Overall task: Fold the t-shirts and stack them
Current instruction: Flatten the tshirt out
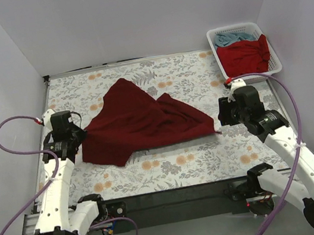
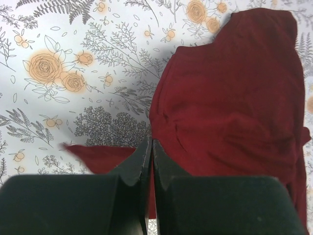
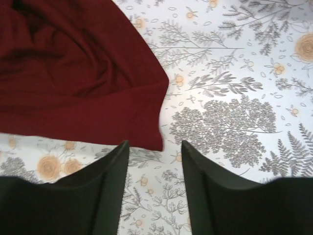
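Three t-shirts (image 1: 139, 120) (image 1: 246, 55) (image 1: 233, 38), one basket (image 1: 237, 26), two pincers (image 2: 150, 149) (image 3: 155, 147), one floral cloth (image 1: 200, 158)

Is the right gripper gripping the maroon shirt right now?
No, the right gripper is open, with the corner of the maroon shirt lying loose beneath it.

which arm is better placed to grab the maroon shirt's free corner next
Right, probably: the right gripper is open just short of the maroon shirt's corner, while the left gripper is shut on its opposite edge.

text: none readable | labels: none | brands: none | numbers: none | signs: none
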### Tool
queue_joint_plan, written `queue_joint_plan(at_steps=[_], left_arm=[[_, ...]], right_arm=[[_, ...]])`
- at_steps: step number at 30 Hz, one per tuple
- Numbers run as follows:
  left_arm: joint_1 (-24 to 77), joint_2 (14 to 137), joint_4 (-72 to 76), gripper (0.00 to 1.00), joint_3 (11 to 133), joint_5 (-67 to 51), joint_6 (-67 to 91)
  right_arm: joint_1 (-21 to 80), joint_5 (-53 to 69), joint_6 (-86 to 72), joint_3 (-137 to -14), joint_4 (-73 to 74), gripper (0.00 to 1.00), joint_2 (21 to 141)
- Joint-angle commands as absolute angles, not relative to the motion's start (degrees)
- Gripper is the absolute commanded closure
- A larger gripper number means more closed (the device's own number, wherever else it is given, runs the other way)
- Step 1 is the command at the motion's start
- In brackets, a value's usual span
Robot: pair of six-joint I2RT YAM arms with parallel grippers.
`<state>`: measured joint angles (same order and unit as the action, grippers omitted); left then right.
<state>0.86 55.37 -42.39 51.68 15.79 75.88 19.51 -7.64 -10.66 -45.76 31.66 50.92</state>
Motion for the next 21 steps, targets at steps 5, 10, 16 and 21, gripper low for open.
queue_joint_plan(at_steps=[5, 10, 16, 21], left_arm=[[0.6, 52.0, -36.7, 1.00, 46.6, 13.9, 75.8], [0.6, 50.7, -33.8, 1.00, 42.5, 14.3, 76.6], [0.6, 49.6, -30.5, 1.00, 36.7, 17.8, 78.0], [0.6, 50.9, -29.3, 1.00, 35.2, 19.1, 77.8]], right_arm=[[19.4, 8.5, -10.2, -47.7, 29.7, 0.43, 55.1], [20.6, 17.5, -10.2, -47.7, 21.7, 0.47, 64.1], [28.6, 15.1, -11.2, -51.0, 15.7, 0.48, 78.0], [29.3, 13.0, -12.4, -54.1, 11.2, 0.48, 89.5]])
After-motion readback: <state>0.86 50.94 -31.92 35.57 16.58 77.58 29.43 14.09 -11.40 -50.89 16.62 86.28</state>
